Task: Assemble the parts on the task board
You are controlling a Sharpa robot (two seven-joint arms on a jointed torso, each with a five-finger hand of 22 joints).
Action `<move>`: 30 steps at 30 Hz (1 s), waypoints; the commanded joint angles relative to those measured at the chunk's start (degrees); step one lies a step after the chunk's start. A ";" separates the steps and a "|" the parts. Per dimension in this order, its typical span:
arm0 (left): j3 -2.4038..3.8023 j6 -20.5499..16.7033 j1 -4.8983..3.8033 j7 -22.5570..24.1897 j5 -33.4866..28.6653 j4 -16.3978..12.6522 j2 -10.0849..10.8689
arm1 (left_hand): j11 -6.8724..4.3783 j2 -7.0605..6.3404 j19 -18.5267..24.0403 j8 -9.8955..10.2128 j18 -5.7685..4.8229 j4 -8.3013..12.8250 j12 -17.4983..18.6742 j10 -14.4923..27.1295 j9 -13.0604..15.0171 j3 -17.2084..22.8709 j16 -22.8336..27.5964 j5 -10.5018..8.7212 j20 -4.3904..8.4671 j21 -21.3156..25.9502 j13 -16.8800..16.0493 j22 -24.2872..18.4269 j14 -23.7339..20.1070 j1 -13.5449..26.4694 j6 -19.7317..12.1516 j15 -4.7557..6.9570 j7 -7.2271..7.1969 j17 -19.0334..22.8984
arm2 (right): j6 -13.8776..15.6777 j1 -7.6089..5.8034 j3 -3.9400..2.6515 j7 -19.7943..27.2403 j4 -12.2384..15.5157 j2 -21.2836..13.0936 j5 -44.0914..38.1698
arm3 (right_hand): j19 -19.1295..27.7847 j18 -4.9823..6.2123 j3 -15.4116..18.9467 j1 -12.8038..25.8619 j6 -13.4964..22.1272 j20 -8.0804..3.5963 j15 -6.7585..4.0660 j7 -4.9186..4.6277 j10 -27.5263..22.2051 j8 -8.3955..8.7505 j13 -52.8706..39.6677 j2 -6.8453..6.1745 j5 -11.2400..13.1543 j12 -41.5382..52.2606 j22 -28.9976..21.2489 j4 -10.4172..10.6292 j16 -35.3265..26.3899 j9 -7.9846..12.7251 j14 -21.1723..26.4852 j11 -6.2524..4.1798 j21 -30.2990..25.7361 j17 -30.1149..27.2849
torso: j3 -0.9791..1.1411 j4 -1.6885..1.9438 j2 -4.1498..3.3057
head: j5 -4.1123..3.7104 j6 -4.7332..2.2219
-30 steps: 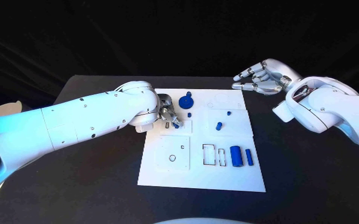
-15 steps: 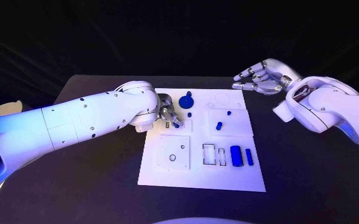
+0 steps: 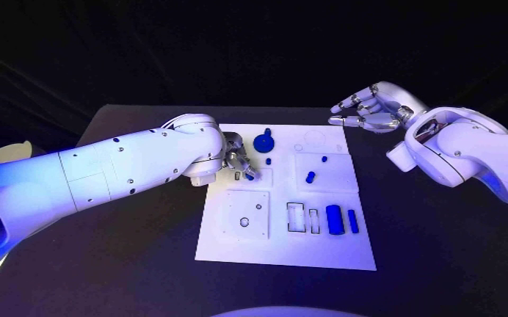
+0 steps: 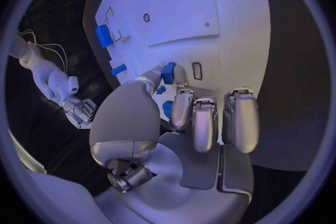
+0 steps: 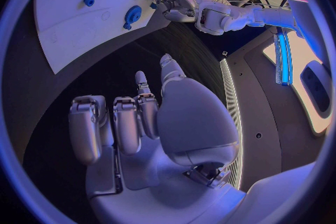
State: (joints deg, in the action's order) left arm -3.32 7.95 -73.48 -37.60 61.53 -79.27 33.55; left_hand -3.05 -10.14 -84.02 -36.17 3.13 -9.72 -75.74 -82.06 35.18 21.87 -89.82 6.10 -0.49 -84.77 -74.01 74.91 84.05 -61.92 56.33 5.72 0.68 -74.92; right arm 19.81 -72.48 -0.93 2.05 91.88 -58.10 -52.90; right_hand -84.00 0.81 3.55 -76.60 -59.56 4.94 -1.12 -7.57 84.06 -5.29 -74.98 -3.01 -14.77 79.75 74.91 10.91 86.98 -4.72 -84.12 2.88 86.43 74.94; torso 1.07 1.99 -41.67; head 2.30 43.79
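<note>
The white task board (image 3: 277, 247) lies in the middle of the black table. My left hand (image 3: 237, 160) hangs low over the board's left part and pinches a small blue part (image 4: 168, 73) between thumb and a finger, beside a small rectangular slot (image 4: 196, 70). The same part (image 3: 251, 175) shows at the fingertips in the head view. A round blue knob piece (image 3: 263, 141), a blue peg (image 3: 310, 177), a blue block (image 3: 335, 219) and a thin blue bar (image 3: 352, 221) lie on the board. My right hand (image 3: 366, 111) hovers beyond the board's far right corner, fingers apart, holding nothing.
Two tiny blue pieces (image 3: 268, 161) (image 3: 323, 160) lie mid-board. Empty rectangular outlines (image 3: 296, 218) sit left of the blue block, and a square panel with a hole (image 3: 244, 215) lies near the left edge. Bare black table (image 3: 423, 243) surrounds the board.
</note>
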 commanded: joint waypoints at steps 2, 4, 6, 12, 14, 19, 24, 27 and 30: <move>-0.19 2.11 0.26 -0.64 0.69 0.02 0.04 | -0.05 0.05 -2.09 -0.35 -1.15 -0.13 -0.42 -0.45 -0.16 -0.53 -0.18 0.29 0.16 -0.24 -0.20 6.81 5.95 -0.06 0.56 0.38 0.03 -15.08 | -0.47 0.03 0.00 0.24 0.08 0.02 -0.50 | -2.56 0.74 0.42 0.47 0.47 -0.33 -0.34 0.04 1.59 -0.09 -10.24 0.06 -0.45 -0.27 8.80 -0.11 -0.28 -0.05 -4.65 -0.20 -0.31 9.94 | 0.01 -0.03 0.01 | 0.06 0.18; -0.19 2.12 0.27 -0.66 0.76 0.00 0.03 | -0.06 0.08 -2.11 -0.38 -1.16 -0.19 -0.47 -0.48 -0.20 -0.65 -0.18 0.30 0.16 -0.26 -0.25 6.85 5.95 -0.11 0.60 0.38 0.02 -15.08 | -0.48 0.03 0.00 0.24 0.07 0.02 -0.50 | -2.56 0.74 0.42 0.47 0.47 -0.33 -0.34 0.04 1.59 -0.09 -10.24 0.06 -0.45 -0.27 8.80 -0.11 -0.28 -0.05 -4.65 -0.20 -0.31 9.94 | 0.01 -0.03 0.01 | 0.07 0.17; -0.19 2.08 0.27 -0.66 0.79 -0.01 0.03 | -0.09 0.16 -2.13 -0.44 -1.17 -0.33 -0.58 -0.56 -0.27 -0.87 -0.18 0.30 0.18 -0.29 -0.37 6.90 5.95 -0.21 0.68 0.40 -0.02 -15.08 | -0.47 0.03 0.00 0.25 0.07 0.02 -0.50 | -2.56 0.74 0.42 0.47 0.47 -0.33 -0.34 0.04 1.59 -0.09 -10.24 0.06 -0.45 -0.27 8.80 -0.11 -0.28 -0.05 -4.65 -0.20 -0.31 9.94 | 0.02 0.00 -0.01 | 0.09 0.16; -0.19 1.94 0.28 -0.65 0.84 -0.04 0.03 | -0.16 0.28 -2.23 -0.69 -1.21 -1.39 -0.79 -0.74 -0.71 -2.34 -0.18 0.32 0.24 -0.37 -0.59 7.09 5.95 -0.26 0.92 0.46 -0.09 -15.08 | -0.43 0.03 0.00 0.27 0.08 0.02 -0.50 | -2.56 0.74 0.42 0.47 0.47 -0.33 -0.34 0.04 1.59 -0.09 -10.24 0.06 -0.45 -0.27 8.80 -0.11 -0.28 -0.05 -4.65 -0.20 -0.31 9.94 | 0.02 -0.04 -0.01 | 0.11 0.20; -0.19 1.83 0.28 -0.64 0.84 -0.05 0.04 | -0.18 0.39 -2.26 -0.80 -1.22 -1.96 -0.87 -0.80 -0.91 -2.96 -0.18 0.33 0.26 -0.40 -0.69 7.16 5.95 -0.17 1.00 0.48 -0.11 -15.08 | -0.40 0.03 0.00 0.29 0.09 0.02 -0.50 | -2.56 0.74 0.42 0.47 0.47 -0.33 -0.34 0.04 1.59 -0.09 -10.24 0.06 -0.45 -0.27 8.80 -0.11 -0.28 -0.05 -4.65 -0.20 -0.31 9.94 | 0.02 -0.03 -0.01 | 0.12 0.21; -0.19 1.36 0.29 -0.61 0.85 0.00 0.03 | -0.20 0.51 -2.26 -0.86 -1.22 -2.24 -0.91 -0.84 -1.05 -3.23 -0.18 0.38 0.27 -0.39 -0.73 7.15 5.95 -0.26 1.05 0.49 -0.15 -15.08 | -0.38 0.03 0.00 0.31 0.09 0.03 -0.50 | -2.56 0.74 0.42 0.47 0.47 -0.33 -0.34 0.04 1.59 -0.09 -10.24 0.06 -0.45 -0.27 8.80 -0.11 -0.28 -0.05 -4.65 -0.20 -0.31 9.94 | 0.01 -0.02 -0.02 | 0.07 0.17; -0.19 1.34 0.29 -0.61 0.85 0.07 0.03 | -0.22 0.65 -2.28 -0.89 -1.23 -2.34 -0.93 -0.86 -1.13 -3.28 -0.18 0.42 0.28 -0.40 -0.75 7.19 5.95 -0.42 1.07 0.50 -0.18 -15.08 | -0.39 0.03 0.00 0.29 0.08 0.04 -0.50 | -2.56 0.74 0.42 0.47 0.47 -0.33 -0.34 0.04 1.59 -0.09 -10.24 0.06 -0.45 -0.27 8.80 -0.11 -0.28 -0.05 -4.65 -0.20 -0.31 9.94 | 0.03 -0.03 0.02 | 0.06 0.22; -0.19 1.33 0.29 -0.59 0.85 0.06 0.03 | -0.23 0.69 -2.27 -0.90 -1.23 -2.37 -0.95 -0.87 -1.16 -3.30 -0.18 0.42 0.29 -0.40 -0.78 7.18 5.95 -0.48 1.07 0.50 -0.19 -15.08 | -0.40 0.03 0.00 0.28 0.08 0.05 -0.50 | -2.56 0.74 0.42 0.47 0.47 -0.33 -0.34 0.04 1.59 -0.09 -10.24 0.06 -0.45 -0.27 8.80 -0.11 -0.28 -0.05 -4.65 -0.20 -0.31 9.94 | 0.03 -0.02 0.00 | 0.05 0.21; -0.19 0.92 0.29 -0.55 0.75 0.04 0.02 | -0.30 1.20 -2.34 -0.98 -1.26 -2.53 -1.07 -0.97 -1.36 -3.17 -0.18 0.47 0.33 -0.47 -0.91 7.32 5.95 -0.96 1.12 0.54 -0.27 -15.08 | -0.41 0.03 0.00 0.28 0.07 0.07 -0.50 | -2.56 0.74 0.42 0.47 0.47 -0.33 -0.34 0.04 1.59 -0.09 -10.24 0.06 -0.45 -0.27 8.80 -0.11 -0.28 -0.05 -4.65 -0.20 -0.31 9.94 | 0.03 -0.03 -0.02 | 0.04 0.18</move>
State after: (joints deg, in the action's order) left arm -3.34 8.20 -73.43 -37.64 62.17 -79.26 33.57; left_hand -3.38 -9.29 -84.02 -36.93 2.26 -12.10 -76.61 -82.52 33.90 18.86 -89.82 6.37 -0.49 -84.99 -74.88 74.92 83.93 -62.78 57.03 5.84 0.39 -74.91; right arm 19.82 -72.48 -0.93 2.09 91.88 -58.08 -52.91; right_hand -84.00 0.81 3.71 -76.61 -59.56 4.94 -1.12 -7.58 84.06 -5.29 -74.97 -3.01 -14.99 79.75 74.95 10.75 86.98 -4.72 -84.12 2.88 86.43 74.92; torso 1.09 1.97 -41.67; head 2.35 43.99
